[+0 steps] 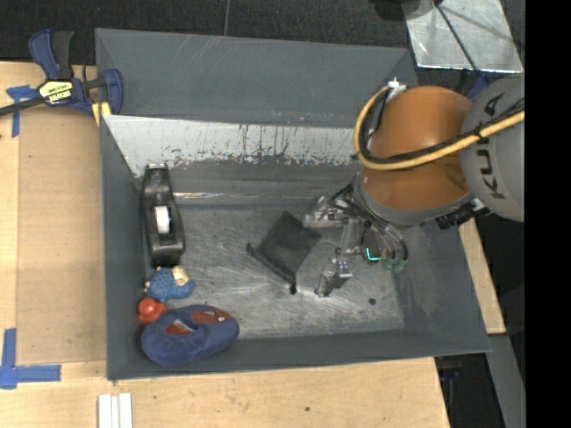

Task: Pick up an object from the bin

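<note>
Centrally, the flat black block (284, 243) lies on the bin (268, 78) floor just left of the pincer (328, 250), apparently slanting upper-right to lower-left; pincer fingers spread, empty.

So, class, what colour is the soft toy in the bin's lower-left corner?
The soft toy is mostly blue, seen in the camera view.

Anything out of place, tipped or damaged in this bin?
Nothing is spilled or broken. The black flat pad in the middle of the bin lies crooked, apparently tipped up on one edge, just left of the tool. The back wall bears dark streaks.
</note>
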